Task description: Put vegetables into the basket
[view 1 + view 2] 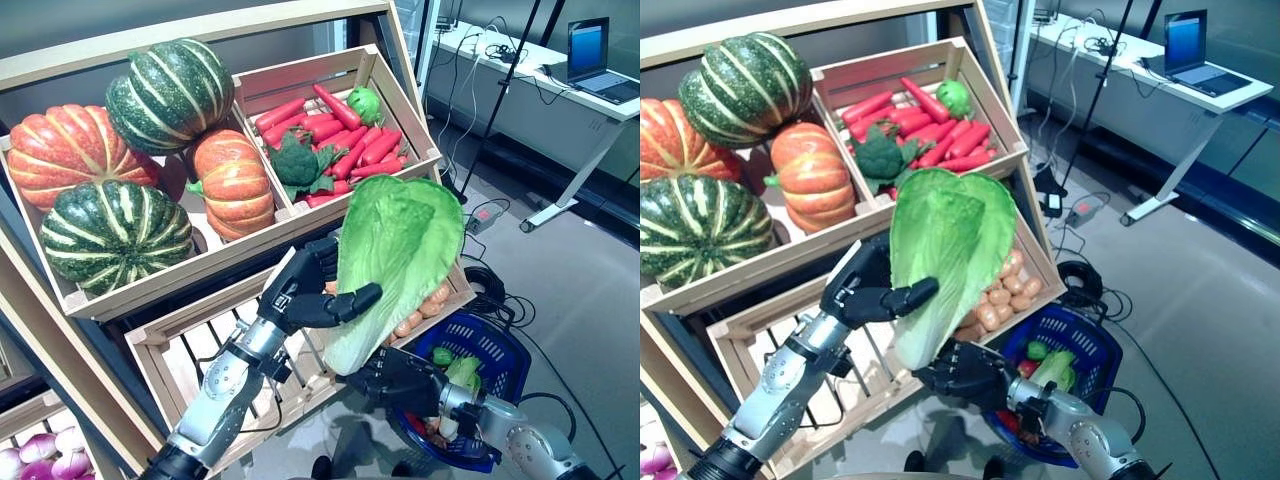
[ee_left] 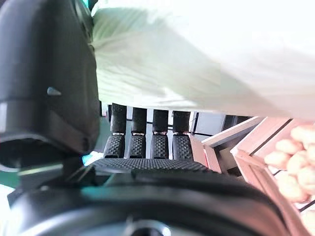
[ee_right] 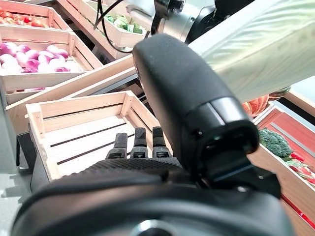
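Cabbage (image 1: pixel 395 262) held up mid-frame by the left hand (image 1: pixel 303 290), over the wooden crates

Left hand's fingers and thumb are curled round the cabbage above its pale stalk end, leafy top pointing to the upper right of the frame. Right hand (image 1: pixel 398 383) sits just below the stalk, fingers loosely spread and clasping nothing; whether it touches the stalk cannot be told. Blue basket (image 1: pixel 500 355) stands at lower right on the grey floor (image 1: pixel 580 300), already holding some greens. Behind, a slatted crate (image 1: pixel 190 350) lies mostly bare, an upper crate (image 1: pixel 330 75) holds carrots and broccoli, and pumpkins (image 1: pixel 130 170) fill the upper left. A desk (image 1: pixel 540 90) with a laptop (image 1: pixel 595 55) stands at upper right
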Robot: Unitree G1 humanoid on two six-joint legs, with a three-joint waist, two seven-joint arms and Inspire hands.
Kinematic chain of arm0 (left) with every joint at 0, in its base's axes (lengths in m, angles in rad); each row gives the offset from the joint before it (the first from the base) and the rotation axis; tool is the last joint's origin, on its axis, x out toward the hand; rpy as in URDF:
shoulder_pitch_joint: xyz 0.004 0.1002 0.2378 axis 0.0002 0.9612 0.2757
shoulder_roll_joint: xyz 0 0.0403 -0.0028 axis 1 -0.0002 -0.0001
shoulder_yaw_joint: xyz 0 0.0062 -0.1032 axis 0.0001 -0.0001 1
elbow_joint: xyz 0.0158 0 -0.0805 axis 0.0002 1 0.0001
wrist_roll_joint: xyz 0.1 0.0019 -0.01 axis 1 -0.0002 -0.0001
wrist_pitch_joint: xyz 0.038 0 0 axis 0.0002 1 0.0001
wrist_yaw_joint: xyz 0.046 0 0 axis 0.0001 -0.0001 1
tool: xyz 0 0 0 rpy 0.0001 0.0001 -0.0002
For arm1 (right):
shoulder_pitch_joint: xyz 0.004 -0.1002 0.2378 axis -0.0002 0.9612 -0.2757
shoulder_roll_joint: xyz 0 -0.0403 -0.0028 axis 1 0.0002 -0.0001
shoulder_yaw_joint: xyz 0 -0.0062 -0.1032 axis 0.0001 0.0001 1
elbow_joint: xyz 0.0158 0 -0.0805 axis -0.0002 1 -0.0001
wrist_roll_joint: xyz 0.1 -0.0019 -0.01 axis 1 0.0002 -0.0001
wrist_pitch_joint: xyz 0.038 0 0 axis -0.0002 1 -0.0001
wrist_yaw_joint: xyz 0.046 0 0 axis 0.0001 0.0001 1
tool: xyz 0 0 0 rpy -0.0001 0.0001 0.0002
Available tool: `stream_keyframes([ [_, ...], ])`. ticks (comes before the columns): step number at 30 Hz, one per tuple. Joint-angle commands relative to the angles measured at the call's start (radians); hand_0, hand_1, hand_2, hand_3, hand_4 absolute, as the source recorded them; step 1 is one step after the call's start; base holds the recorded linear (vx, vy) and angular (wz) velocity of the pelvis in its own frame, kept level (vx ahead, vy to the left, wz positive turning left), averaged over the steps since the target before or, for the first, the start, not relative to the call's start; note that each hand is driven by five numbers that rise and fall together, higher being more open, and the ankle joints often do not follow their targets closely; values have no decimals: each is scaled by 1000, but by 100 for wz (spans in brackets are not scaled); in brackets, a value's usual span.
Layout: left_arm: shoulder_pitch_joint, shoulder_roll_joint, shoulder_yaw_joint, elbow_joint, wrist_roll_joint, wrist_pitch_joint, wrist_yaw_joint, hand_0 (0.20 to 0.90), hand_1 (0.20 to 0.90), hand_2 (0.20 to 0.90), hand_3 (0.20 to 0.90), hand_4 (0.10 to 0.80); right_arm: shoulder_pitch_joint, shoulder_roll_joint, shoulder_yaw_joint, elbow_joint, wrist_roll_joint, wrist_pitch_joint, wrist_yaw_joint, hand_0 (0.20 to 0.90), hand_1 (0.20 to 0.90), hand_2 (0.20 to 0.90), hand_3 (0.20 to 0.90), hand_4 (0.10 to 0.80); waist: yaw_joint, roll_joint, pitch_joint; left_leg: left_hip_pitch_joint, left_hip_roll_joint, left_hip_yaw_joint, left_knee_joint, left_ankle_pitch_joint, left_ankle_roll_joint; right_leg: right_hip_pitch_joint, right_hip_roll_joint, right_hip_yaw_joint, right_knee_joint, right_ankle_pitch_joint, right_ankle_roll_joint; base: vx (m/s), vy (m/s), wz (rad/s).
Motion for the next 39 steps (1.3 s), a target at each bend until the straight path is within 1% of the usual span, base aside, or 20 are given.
stream_keyframes([
  [1, -74, -52, -25, 6, -104, -29, -67, 300, 300, 300, 300, 400, -135, 113, -27, -170, 175, -143, 93, 900, 900, 900, 900, 800, -1, -55, -57, 4, 2, 1, 2, -32, -13, 15, -37, 28, 1, 56, 11, 0, 0, 0],
  [3, -68, -80, -28, 7, -162, -6, -76, 300, 300, 300, 300, 400, -137, 138, -27, -174, 164, -145, 86, 900, 900, 900, 900, 800, -1, -55, -57, 5, 2, 1, 2, -33, -12, 15, -37, 30, 1, 56, 10, 0, 0, 0],
  [8, -57, -121, -33, 8, -232, 23, -82, 300, 300, 300, 300, 400, -141, 169, -25, -178, 182, -158, 76, 900, 900, 900, 900, 800, -1, -57, -53, 3, 2, 4, 2, -35, -12, 12, -37, 28, 1, 57, 9, 0, 0, 0],
  [12, -60, -137, -43, 13, -214, 21, -79, 300, 300, 300, 300, 400, -151, 190, -26, -186, 222, -168, 41, 900, 900, 900, 900, 800, -1, -57, -48, 2, 1, 2, 2, -34, -12, 12, -37, 29, 1, 56, 7, 0, 0, 0],
  [18, -61, -136, -40, 9, -192, 16, -79, 300, 300, 300, 300, 400, -145, 218, -30, -184, 273, -142, 20, 900, 900, 900, 900, 800, -2, -53, -45, 3, 2, 3, 2, -35, -11, 14, -39, 29, 1, 54, 6, 0, 0, 0],
  [23, -65, -135, -39, 6, -191, 17, -82, 300, 300, 300, 300, 400, -138, 230, -21, -181, 320, -113, 55, 900, 900, 900, 900, 800, -1, -53, -42, 3, 2, 4, 2, -36, -11, 14, -40, 26, 1, 53, 6, 0, 0, 0],
  [26, -68, -132, -40, 8, -186, 14, -82, 300, 300, 300, 300, 400, -140, 236, -16, -183, 342, -122, 75, 900, 900, 900, 900, 800, 1, -53, -40, 4, 2, 2, 2, -35, -11, 14, -39, 27, 1, 54, 5, 0, 0, 0],
  [33, -76, -116, -36, -4, -115, -6, -78, 300, 300, 300, 300, 400, -135, 237, -19, -177, 363, -96, 34, 900, 900, 900, 900, 800, 0, -51, -37, 4, 2, 1, 2, -35, -12, 15, -38, 27, 1, 52, 4, 0, 0, 0],
  [37, -78, -103, -39, -8, -82, -16, -78, 300, 300, 300, 300, 400, -126, 233, -12, -173, 369, -96, 30, 900, 900, 900, 900, 800, -1, -50, -37, 4, 3, 2, 2, -34, -13, 15, -38, 26, 1, 53, 5, 0, 0, 0],
  [38, -81, -100, -41, -7, -73, -19, -77, 300, 300, 300, 300, 400, -127, 233, -13, -173, 369, -93, 29, 655, 655, 655, 655, 637, -1, -50, -36, 4, 3, 2, 2, -33, -13, 15, -38, 27, 1, 53, 4, 0, 0, 0],
  [39, -83, -97, -43, -4, -73, -21, -79, 300, 300, 300, 300, 400, -127, 231, -13, -171, 366, -93, 29, 429, 429, 429, 429, 486, -2, -50, -36, 3, 3, 2, 2, -33, -13, 14, -38, 27, 1, 53, 5, 0, 0, 0],
])
